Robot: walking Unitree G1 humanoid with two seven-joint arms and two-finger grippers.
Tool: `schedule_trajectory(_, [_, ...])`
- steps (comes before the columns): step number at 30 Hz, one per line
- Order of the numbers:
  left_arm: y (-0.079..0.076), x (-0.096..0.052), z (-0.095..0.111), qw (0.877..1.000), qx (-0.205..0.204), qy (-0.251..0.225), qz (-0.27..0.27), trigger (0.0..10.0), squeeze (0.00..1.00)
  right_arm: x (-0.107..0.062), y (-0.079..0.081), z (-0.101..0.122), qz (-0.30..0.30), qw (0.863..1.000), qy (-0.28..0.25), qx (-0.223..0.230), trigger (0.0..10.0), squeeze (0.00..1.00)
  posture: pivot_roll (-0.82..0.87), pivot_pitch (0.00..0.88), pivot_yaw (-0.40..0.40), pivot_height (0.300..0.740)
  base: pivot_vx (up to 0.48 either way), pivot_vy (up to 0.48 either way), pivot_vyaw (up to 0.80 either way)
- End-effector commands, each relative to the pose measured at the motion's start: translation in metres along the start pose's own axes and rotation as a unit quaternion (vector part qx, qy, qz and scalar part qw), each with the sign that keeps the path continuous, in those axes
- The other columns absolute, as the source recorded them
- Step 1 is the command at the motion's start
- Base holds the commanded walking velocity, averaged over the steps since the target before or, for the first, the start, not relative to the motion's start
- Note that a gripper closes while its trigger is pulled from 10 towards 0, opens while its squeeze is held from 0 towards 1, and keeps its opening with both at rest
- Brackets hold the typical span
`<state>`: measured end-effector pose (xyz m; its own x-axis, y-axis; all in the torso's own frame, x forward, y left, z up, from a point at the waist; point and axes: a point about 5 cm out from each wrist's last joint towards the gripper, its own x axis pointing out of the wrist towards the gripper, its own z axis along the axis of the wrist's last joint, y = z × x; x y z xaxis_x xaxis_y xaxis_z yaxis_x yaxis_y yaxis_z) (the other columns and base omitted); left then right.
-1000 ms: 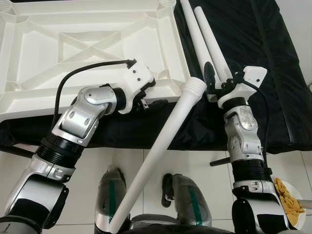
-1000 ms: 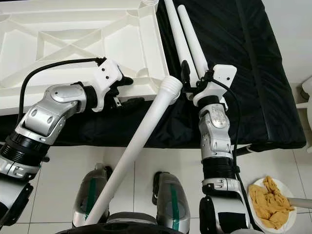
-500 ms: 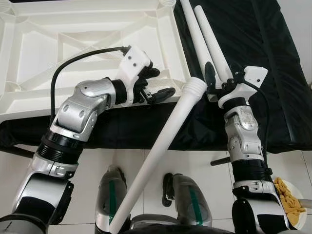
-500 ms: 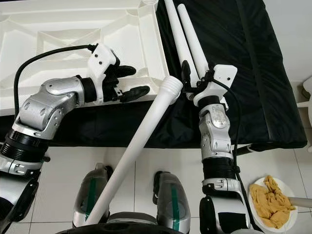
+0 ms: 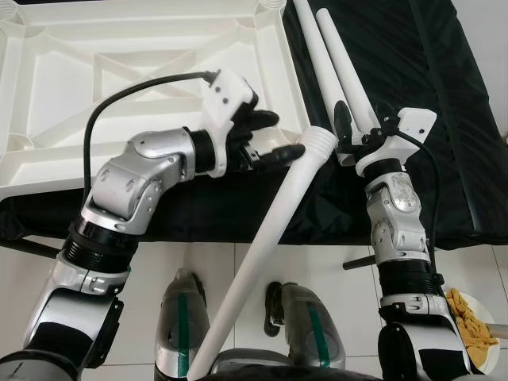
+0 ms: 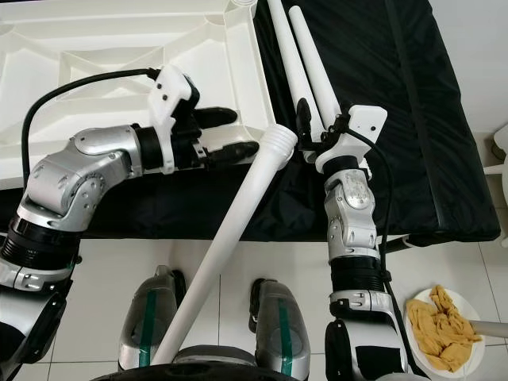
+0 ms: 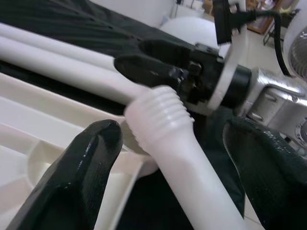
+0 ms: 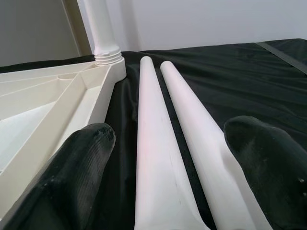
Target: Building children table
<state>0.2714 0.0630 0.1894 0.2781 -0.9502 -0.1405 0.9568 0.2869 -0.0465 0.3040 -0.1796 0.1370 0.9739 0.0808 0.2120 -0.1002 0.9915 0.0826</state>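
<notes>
A white table top (image 5: 71,71) lies upside down on a black-covered surface. One white leg (image 8: 103,28) stands in its far corner socket. A loose white leg (image 5: 270,230) leans from my lap up to the table top's near right corner, threaded end (image 7: 158,112) uppermost. My left gripper (image 5: 279,135) is open just below that threaded end, with the leg passing between its fingers (image 7: 91,158) and untouched. Two more legs (image 8: 163,120) lie side by side on the black cloth. My right gripper (image 5: 359,125) is open, straddling their near ends.
A black cloth (image 5: 444,95) covers the surface under the parts, with free room at its right. On the white tiled floor (image 6: 444,262) at the bottom right stands a plate with a yellowish heap (image 6: 440,321). My own legs (image 5: 305,325) are below.
My left gripper has left the table top's near rim, spread its fingers and swung right to the leaning leg's threaded end. The right arm and the legs have not moved.
</notes>
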Motion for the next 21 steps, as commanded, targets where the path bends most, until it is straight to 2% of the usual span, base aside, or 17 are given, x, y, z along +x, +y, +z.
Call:
schedule_trajectory(1, [-0.012, 0.004, -0.005, 0.998, -0.010, 0.016, -0.059, 10.0, 0.00, -0.003, -0.003, -0.001, -0.006, 1.000, 0.001, -0.002, 10.0, 0.00, 0.04, 0.099, -0.016, 0.740, 0.000, 0.000, 0.00])
schedule_trajectory(6, [-0.017, 0.006, -0.006, 0.997, -0.024, 0.027, -0.069, 10.0, 0.00, -0.004, -0.003, -0.001, -0.007, 1.000, 0.001, -0.001, 10.0, 0.00, 0.04, 0.099, -0.016, 0.740, 0.000, 0.000, 0.00])
schedule_trajectory(9, [-0.021, 0.009, -0.014, 0.992, -0.061, 0.068, -0.083, 10.0, 0.00, -0.004, -0.003, -0.001, -0.009, 1.000, 0.001, -0.002, 10.0, 0.00, 0.04, 0.101, -0.014, 0.740, 0.000, 0.000, 0.00])
schedule_trajectory(12, [-0.023, 0.012, -0.017, 0.989, -0.078, 0.092, -0.083, 10.0, 0.00, -0.004, -0.003, -0.001, -0.009, 1.000, 0.001, -0.001, 10.0, 0.00, 0.04, 0.102, -0.015, 0.740, 0.000, 0.000, 0.00])
schedule_trajectory(21, [-0.024, 0.022, -0.020, 0.986, -0.089, 0.117, -0.076, 10.0, 0.00, -0.005, -0.003, -0.001, -0.010, 1.000, 0.001, -0.002, 10.0, 0.00, 0.03, 0.102, -0.012, 0.740, 0.000, 0.000, 0.00])
